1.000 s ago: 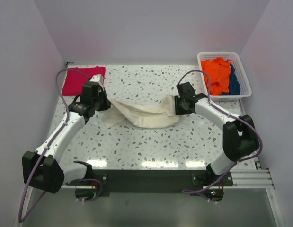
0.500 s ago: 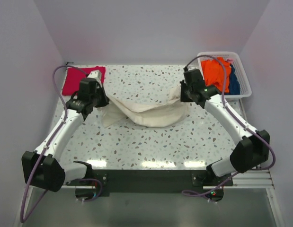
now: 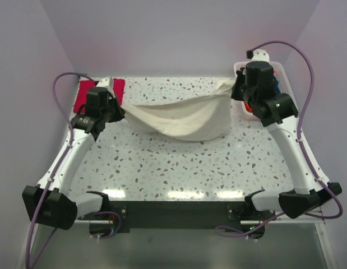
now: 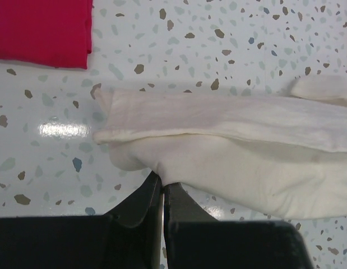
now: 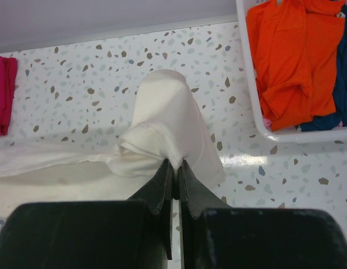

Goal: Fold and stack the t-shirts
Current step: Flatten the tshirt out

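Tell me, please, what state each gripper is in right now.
Left gripper: shut on the cream-white t-shirt.
Right gripper: shut on the same t-shirt's other end.

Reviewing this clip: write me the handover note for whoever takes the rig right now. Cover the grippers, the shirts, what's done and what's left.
Left gripper: jaws shut on one end of the cream-white t-shirt.
Right gripper: jaws shut on its other end, near the basket.
The shirt hangs between the arms, bunched and sagging in the middle.
Done: the crimson-pink t-shirt lies folded at the far-left corner.
Left: spread and fold the cream-white one, then stack it with the crimson-pink one. An orange garment and a blue garment sit in the basket.
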Action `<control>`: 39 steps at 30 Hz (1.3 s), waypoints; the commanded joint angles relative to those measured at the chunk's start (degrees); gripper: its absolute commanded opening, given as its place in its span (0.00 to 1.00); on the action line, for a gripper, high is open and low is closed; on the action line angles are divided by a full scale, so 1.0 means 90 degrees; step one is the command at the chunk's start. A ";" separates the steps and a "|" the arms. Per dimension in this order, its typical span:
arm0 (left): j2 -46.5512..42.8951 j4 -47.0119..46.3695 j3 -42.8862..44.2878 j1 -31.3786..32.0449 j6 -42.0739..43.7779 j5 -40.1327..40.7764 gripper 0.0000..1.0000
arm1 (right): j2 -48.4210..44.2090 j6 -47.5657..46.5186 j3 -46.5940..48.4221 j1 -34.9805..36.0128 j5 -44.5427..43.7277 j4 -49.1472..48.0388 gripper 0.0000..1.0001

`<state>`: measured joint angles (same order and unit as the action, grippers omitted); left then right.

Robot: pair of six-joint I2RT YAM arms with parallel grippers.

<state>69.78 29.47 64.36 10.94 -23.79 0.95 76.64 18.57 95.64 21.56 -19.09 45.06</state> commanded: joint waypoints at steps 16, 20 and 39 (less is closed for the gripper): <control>-0.1121 -0.0587 -0.2499 -0.0073 -0.1164 -0.1159 0.03 | -0.0945 0.0338 -0.1512 -0.0158 -0.0496 -0.0093 0.00; -0.1376 -0.1077 -0.3955 -0.0073 -0.1847 -0.1599 0.23 | -0.1542 0.0612 -0.2880 -0.0432 -0.0281 -0.0309 0.00; -0.1473 -0.0931 -0.3333 -0.0073 -0.1556 -0.0954 0.45 | -0.1953 0.0701 -0.3898 -0.0540 -0.0232 -0.0427 0.00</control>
<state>57.78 22.76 32.10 10.61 -39.40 -7.42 60.82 24.64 59.09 16.95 -18.63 42.94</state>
